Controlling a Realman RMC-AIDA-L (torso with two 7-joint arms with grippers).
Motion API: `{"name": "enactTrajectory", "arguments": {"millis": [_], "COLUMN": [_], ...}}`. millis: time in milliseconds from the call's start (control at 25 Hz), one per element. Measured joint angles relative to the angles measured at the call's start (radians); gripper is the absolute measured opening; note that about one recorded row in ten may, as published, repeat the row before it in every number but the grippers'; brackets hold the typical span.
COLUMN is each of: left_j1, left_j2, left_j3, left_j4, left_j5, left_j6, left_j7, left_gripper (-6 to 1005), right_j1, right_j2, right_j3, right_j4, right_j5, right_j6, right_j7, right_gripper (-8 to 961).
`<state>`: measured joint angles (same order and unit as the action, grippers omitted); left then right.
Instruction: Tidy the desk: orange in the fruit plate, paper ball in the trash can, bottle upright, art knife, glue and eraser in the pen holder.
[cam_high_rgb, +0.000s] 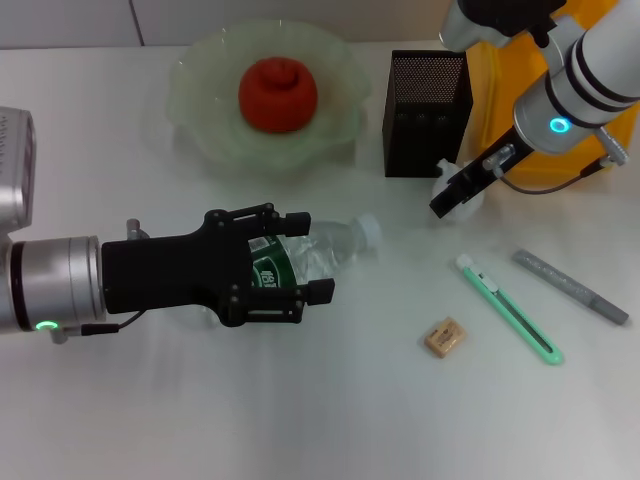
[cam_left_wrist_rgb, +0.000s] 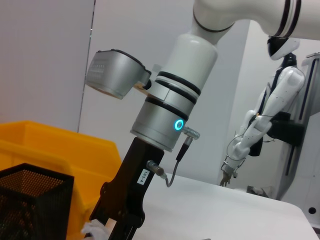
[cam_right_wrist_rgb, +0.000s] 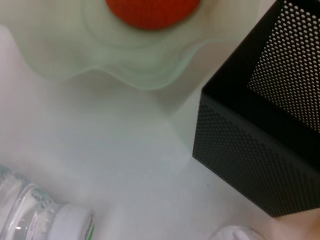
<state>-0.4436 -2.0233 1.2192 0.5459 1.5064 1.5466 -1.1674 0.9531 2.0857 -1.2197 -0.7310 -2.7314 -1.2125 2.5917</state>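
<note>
The bottle (cam_high_rgb: 325, 250) lies on its side on the desk (cam_high_rgb: 300, 400), cap toward the pen holder (cam_high_rgb: 425, 115). My left gripper (cam_high_rgb: 305, 257) has its jaws on both sides of the bottle's green label and is open. My right gripper (cam_high_rgb: 447, 200) is low in front of the pen holder, closing on the paper ball (cam_high_rgb: 472, 192); the left wrist view also shows the paper ball (cam_left_wrist_rgb: 92, 230). The orange (cam_high_rgb: 278, 93) sits in the fruit plate (cam_high_rgb: 200, 110). The art knife (cam_high_rgb: 508, 310), glue (cam_high_rgb: 570, 287) and eraser (cam_high_rgb: 444, 337) lie on the desk at the right.
The trash can (cam_high_rgb: 495, 100) stands beside the pen holder at the far right, partly hidden by my right arm. In the right wrist view the pen holder (cam_right_wrist_rgb: 250, 165), the fruit plate's rim (cam_right_wrist_rgb: 135, 65) and the bottle's cap (cam_right_wrist_rgb: 65, 225) are close by.
</note>
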Motion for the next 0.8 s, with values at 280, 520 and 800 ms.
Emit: {"name": "enactTrajectory", "arguments": {"millis": [280, 520, 800], "left_j1": [-0.001, -0.003, -0.003], "left_j2": [-0.006, -0.006, -0.005], "left_j3": [0.000, -0.002, -0.009], "left_j4": [-0.001, -0.001, 0.001], "left_j5": [0.000, 0.000, 0.000], "left_j6": [-0.023, -0.026, -0.026], "left_j7": [0.000, 0.000, -0.001], "left_gripper": [842, 842, 842], "right_j1": [-0.006, -0.085, -0.251], "right_j2": [0.001, 0.000, -0.006], "right_j3": [-0.005, -0.004, 0.033], "right_j4": [-0.014, -0.244, -0.685], "right_j5": [0.013, 0.035, 0.071], "right_j6": [-0.025, -0.188, -0.337], "right_j7": [-0.013, -0.014, 0.012], "right_gripper": [537, 488, 512]}}
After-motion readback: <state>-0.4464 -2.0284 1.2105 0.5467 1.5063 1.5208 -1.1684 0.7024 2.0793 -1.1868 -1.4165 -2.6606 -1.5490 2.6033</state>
